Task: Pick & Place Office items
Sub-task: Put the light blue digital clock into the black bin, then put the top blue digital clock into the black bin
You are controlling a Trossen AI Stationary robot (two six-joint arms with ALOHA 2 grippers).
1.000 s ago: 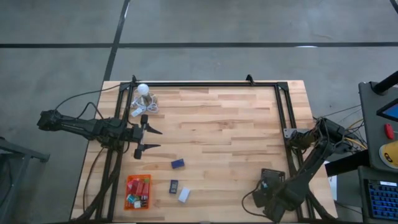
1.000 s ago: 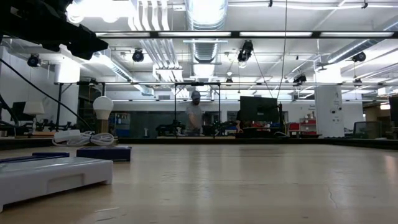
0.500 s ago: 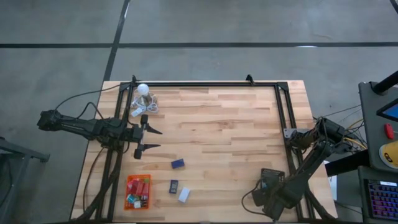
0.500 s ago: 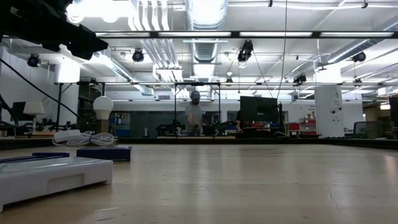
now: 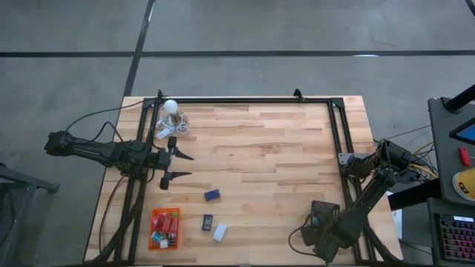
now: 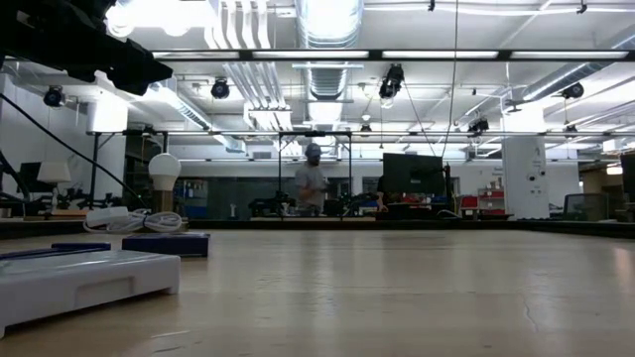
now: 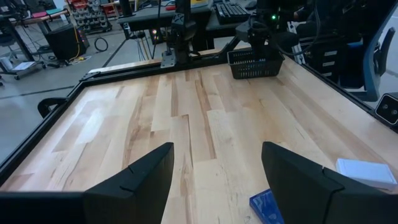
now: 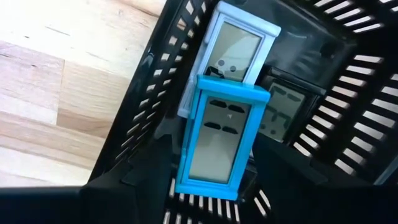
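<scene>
Left gripper [image 5: 180, 166]: fingers apart, empty; navy block [image 5: 212, 195] lies just beyond its fingertips.
Right gripper [image 5: 322, 222]: fingers apart over black ribbed plastic tray [image 8: 348, 93]; blue-framed rectangular display piece [image 8: 221, 142] directly ahead, leaning on white-framed one [image 8: 239, 50].
Surface: pale wooden plank table [image 5: 267, 148].
Room: a person stands far behind.

Surface [image 5: 267, 148]: bulb [image 5: 171, 106] at far left corner; tray [image 5: 164, 228] with small items at near left; three loose items [image 5: 212, 195] just right of it; slatted basket [image 5: 324, 213] near right, holding three display units [image 8: 217, 146].
</scene>
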